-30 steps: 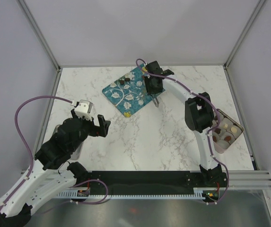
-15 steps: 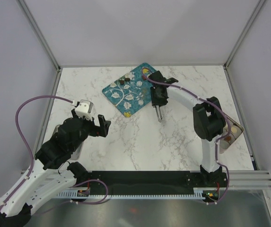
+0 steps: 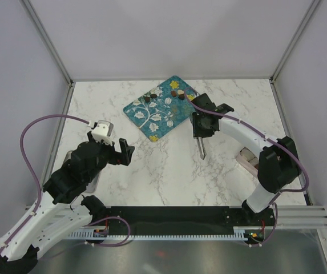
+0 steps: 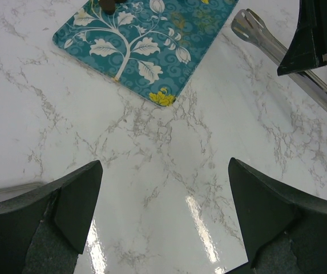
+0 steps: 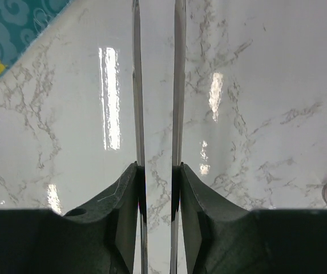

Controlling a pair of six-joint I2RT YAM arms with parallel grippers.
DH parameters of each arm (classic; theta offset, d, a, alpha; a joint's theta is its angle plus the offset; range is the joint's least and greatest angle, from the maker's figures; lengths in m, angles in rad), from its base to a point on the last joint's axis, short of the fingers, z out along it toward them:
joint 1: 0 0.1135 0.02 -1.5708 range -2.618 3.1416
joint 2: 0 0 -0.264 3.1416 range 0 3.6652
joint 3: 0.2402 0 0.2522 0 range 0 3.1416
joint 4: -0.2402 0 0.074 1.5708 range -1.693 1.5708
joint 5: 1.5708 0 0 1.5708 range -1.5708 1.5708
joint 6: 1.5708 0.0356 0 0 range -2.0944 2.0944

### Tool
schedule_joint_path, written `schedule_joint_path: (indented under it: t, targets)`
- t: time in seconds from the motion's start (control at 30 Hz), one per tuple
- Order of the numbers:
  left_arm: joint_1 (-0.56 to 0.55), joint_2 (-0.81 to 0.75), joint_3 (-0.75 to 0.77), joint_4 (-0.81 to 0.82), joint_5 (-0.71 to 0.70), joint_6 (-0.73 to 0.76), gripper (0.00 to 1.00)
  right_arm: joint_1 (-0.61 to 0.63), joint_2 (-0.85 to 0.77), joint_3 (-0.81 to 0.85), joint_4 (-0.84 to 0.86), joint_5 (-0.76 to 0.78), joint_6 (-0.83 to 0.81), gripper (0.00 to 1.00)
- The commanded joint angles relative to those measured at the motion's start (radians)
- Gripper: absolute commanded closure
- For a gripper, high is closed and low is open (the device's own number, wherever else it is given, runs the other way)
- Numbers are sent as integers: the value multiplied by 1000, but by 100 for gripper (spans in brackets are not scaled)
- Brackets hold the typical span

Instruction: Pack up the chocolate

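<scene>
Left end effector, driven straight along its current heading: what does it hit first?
Probably nothing close by; depth is unclear. The open left end effector points mostly level, out over the table; the tongs sit off to the right.

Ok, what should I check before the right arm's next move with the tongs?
1. Right gripper grips the tongs: ok, both blades sit between its fingers.
2. Chocolate between the tong tips: cannot tell; the tips run out of the right wrist view.
3. Chocolate waiting on the tray: ok, several pieces near its far edge.
4. Tongs clear of the tray: ok, they hang over bare table.
5. Left gripper out of the way: ok, open and apart from the tongs.
</scene>
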Motion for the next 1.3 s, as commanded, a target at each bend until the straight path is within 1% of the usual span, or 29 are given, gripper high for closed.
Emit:
schedule_joint_path:
  t: [0.0, 0.13, 0.2, 0.23, 0.27, 0.4, 0.47, 0.53, 0.57, 0.67, 0.7, 0.83, 1.07, 1.27]
  targets:
    - [-5, -2, 8, 16, 26, -19, 1, 4, -101, -65, -20, 0, 26, 62]
    - [-5, 4, 11, 16, 44, -29, 1, 7, -174, -168, -68, 14, 89, 64]
    - [-5, 9, 13, 16, 49, -31, 1, 4, -232, -220, -98, 47, 112, 64]
    - [-4, 11, 14, 17, 49, -29, 1, 7, -253, -237, -114, 64, 149, 64]
    - [-5, 15, 14, 17, 50, -29, 1, 5, -272, -241, -146, 107, 167, 64]
    - [-5, 32, 19, 17, 64, -23, 1, 2, -362, -225, -232, 160, 250, 64]
    - [-4, 35, 18, 17, 73, -22, 1, 5, -392, -220, -266, 163, 292, 63]
    - [-4, 34, 18, 17, 75, -19, 1, 5, -428, -218, -310, 205, 327, 63]
    - [-5, 34, 18, 17, 75, -17, 1, 5, -438, -222, -356, 228, 345, 63]
    - [-5, 23, 13, 17, 70, -9, 1, 5, -493, -255, -407, 270, 430, 63]
    - [-5, 23, 11, 19, 69, -8, 1, 4, -519, -263, -419, 281, 482, 64]
    - [-4, 40, 13, 22, 92, -6, 1, -1, -576, -320, -447, 321, 577, 64]
    - [-4, 40, 13, 23, 129, -6, 1, -25, -659, -438, -462, 295, 692, 64]
    - [-5, 43, 10, 25, 161, -6, 1, -27, -730, -501, -491, 302, 741, 65]
